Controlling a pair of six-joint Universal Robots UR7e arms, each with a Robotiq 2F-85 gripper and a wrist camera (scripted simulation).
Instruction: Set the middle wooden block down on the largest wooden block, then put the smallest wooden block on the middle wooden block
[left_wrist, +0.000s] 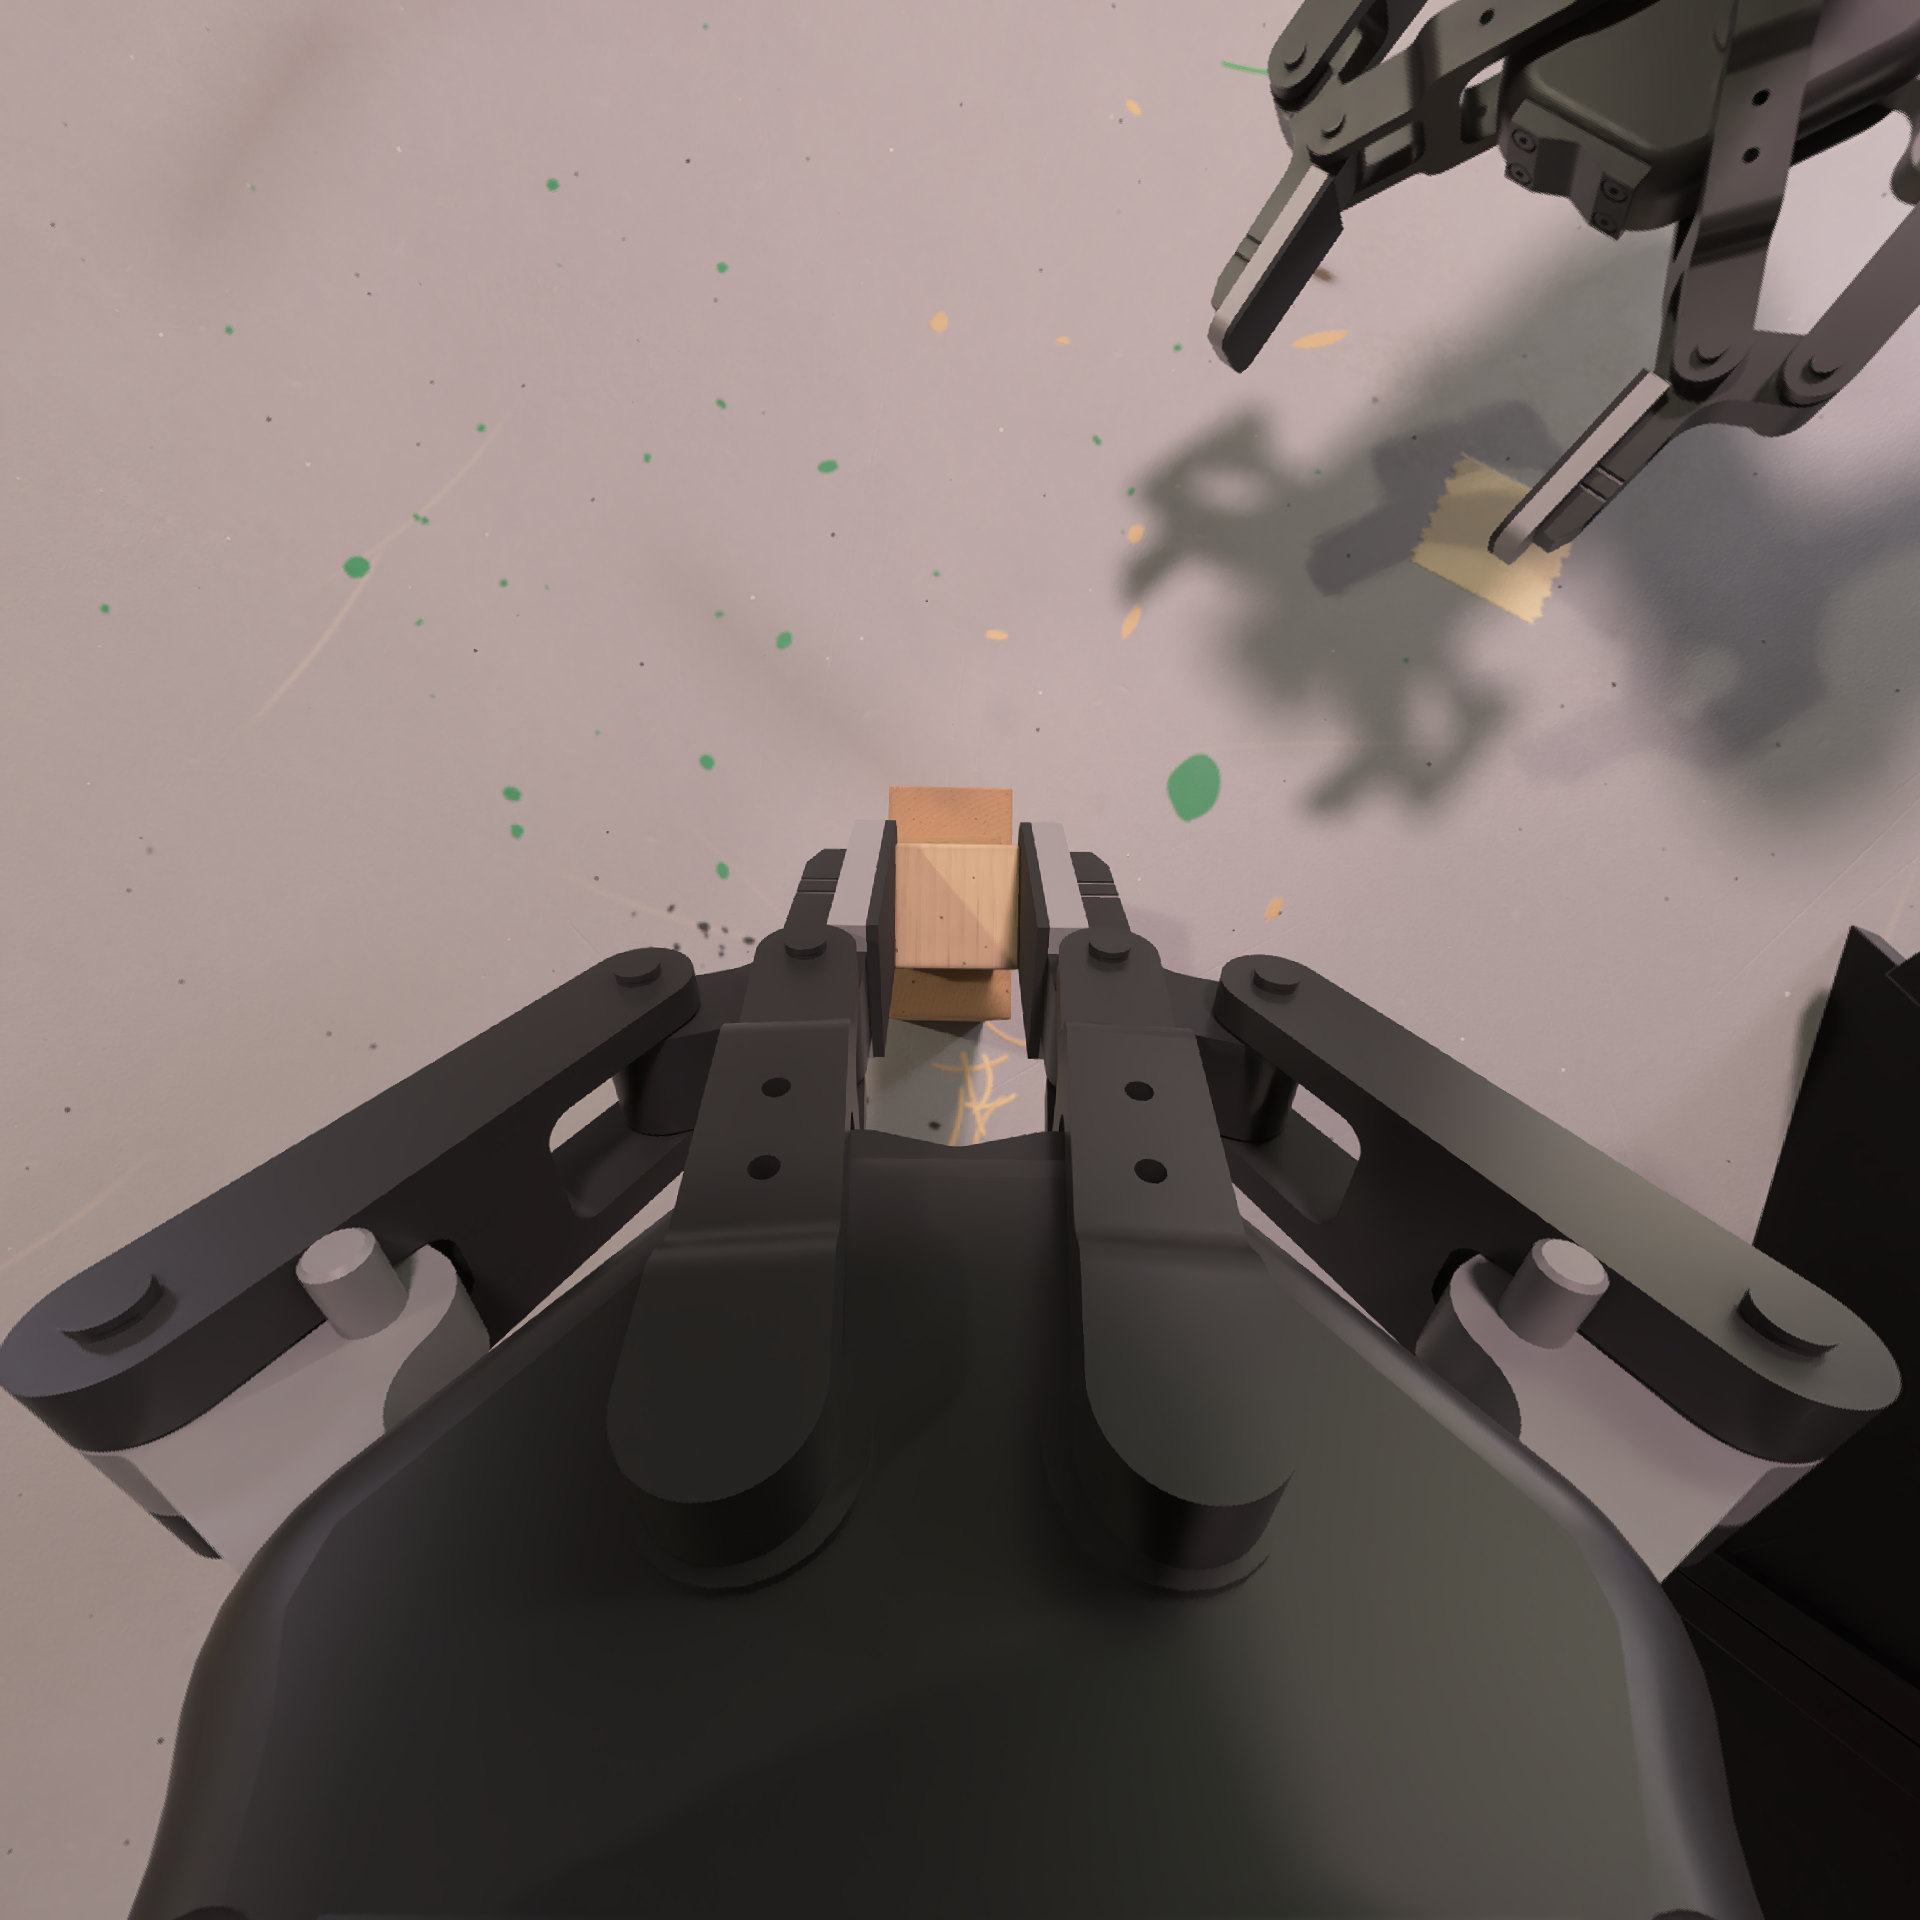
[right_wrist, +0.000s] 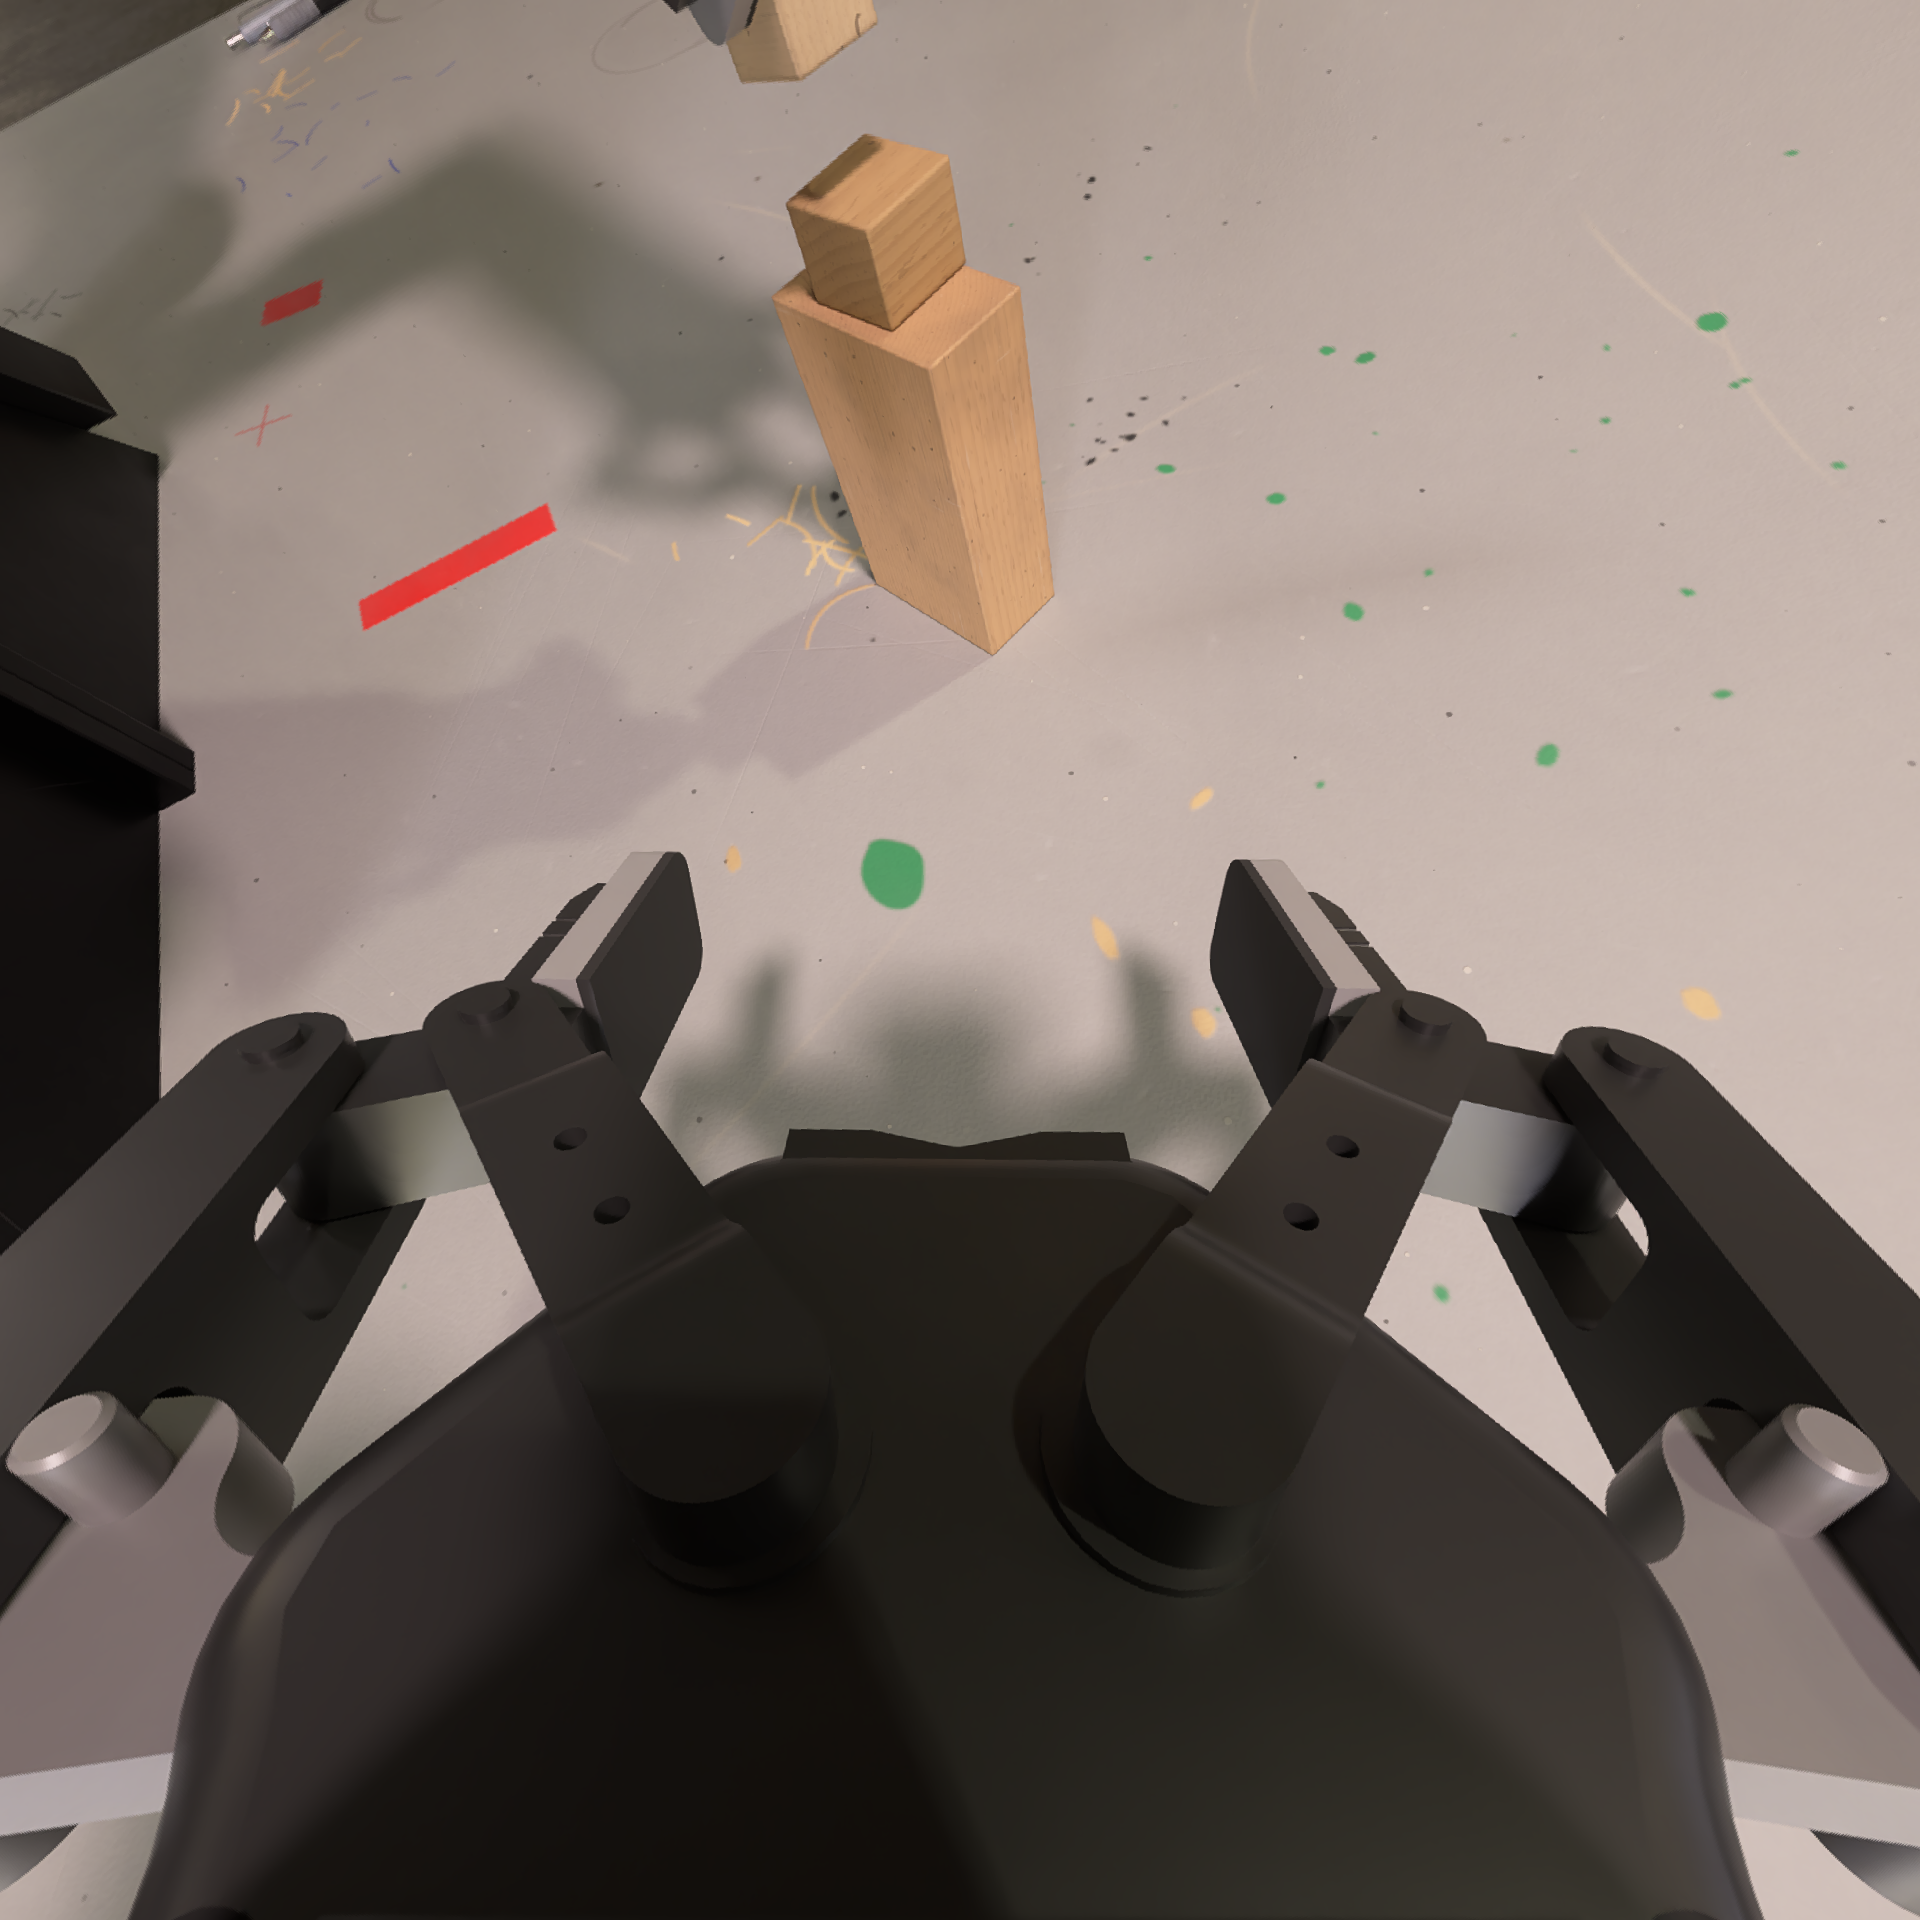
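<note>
Left claw (left_wrist: 954, 914) clamped on small pale square-cut wooden block (left_wrist: 954, 906), above stacked darker middle block (right_wrist: 878, 231) and tall largest block (right_wrist: 935, 457). Right claw (right_wrist: 956, 935) spread apart, holding nothing. Probably light, rigid; flat sides suit gripping.

Paint-flecked grey tabletop (right_wrist: 1351, 727), black furniture (right_wrist: 73, 644)

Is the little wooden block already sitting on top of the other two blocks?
No, the left pincer holds the smallest wooden block up in the air above the middle wooden block, which stands on the largest wooden block.
</note>
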